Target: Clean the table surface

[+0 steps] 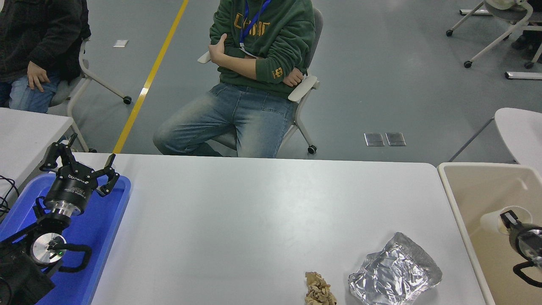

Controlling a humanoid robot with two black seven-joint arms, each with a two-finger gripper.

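Note:
The table surface (254, 212) is a wide white-grey top. A crumpled silver foil bag (396, 271) lies on it near the front right, with a crumpled brown paper wad (318, 289) just to its left. My right gripper (509, 220) comes in from the right edge and hangs over the beige bin (455, 199), right at a white cup-like thing (493, 221) in the bin. Whether it grips that thing does not show. My left gripper (82, 160) is parked at the lower left, open and empty, above a blue tray (99, 237).
A person in a green sweater (262, 38) sits on a chair at the far side, arms crossed. Another person (29, 51) sits at the far left. Smaller white tables stand at the left (25, 131) and the right (523, 131).

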